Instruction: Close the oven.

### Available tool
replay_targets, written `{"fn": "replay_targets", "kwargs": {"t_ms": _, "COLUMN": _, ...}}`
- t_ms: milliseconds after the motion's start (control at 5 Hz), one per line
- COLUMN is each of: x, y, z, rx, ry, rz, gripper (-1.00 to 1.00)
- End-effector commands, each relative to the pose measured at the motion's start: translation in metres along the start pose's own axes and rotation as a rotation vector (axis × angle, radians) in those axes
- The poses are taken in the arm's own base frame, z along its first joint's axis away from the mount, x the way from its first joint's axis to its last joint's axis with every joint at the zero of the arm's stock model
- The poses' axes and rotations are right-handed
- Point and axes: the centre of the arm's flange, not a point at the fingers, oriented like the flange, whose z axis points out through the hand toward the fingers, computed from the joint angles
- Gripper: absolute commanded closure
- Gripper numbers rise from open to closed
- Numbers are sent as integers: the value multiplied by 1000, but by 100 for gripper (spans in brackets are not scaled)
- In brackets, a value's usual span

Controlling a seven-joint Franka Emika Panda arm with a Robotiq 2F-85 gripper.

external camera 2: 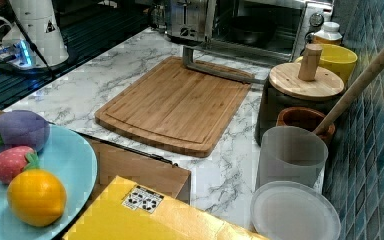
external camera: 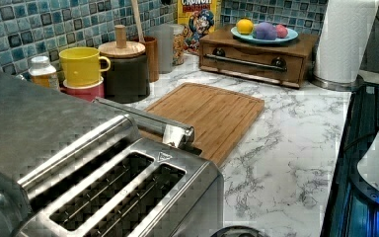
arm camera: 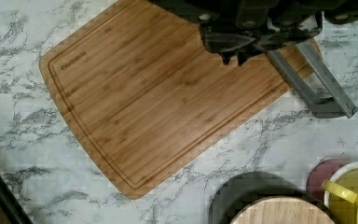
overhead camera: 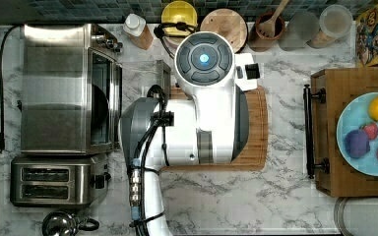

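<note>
The oven (overhead camera: 54, 88) is a large steel box at the top view's left, and its glass door (external camera 2: 250, 47) hangs open, lying flat toward the cutting board. The door's steel bar handle (external camera 2: 219, 70) reaches over the board's edge and also appears at the handle (external camera: 148, 121) (arm camera: 307, 79). My gripper (arm camera: 234, 58) hovers above the bamboo cutting board (arm camera: 154, 98), just beside that handle without touching it. Its fingertips stand together with nothing between them. In the top view the white arm (overhead camera: 206, 98) covers the board and the gripper.
A two-slot toaster (overhead camera: 49, 179) stands next to the oven. A yellow mug (external camera 2: 337, 60), a lidded dark canister (external camera 2: 300, 95) and a utensil pot (external camera 2: 305, 120) line the tiled wall. A wooden drawer box (overhead camera: 334, 142) carries a blue plate of fruit (overhead camera: 354, 123).
</note>
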Motion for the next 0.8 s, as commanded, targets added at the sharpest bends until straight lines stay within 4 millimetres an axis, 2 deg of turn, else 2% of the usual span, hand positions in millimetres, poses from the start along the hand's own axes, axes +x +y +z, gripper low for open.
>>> {"fn": "replay_targets", "kwargs": {"t_ms": 200, "x": 1, "y": 0, "z": 1, "rx": -3, "ry": 5, "rz": -3, "gripper": 100}}
{"fn": "replay_targets", "kwargs": {"t_ms": 800, "x": 11, "y": 52, "z": 88, "rx": 268, "ry": -105, "rz": -264, "gripper": 100}}
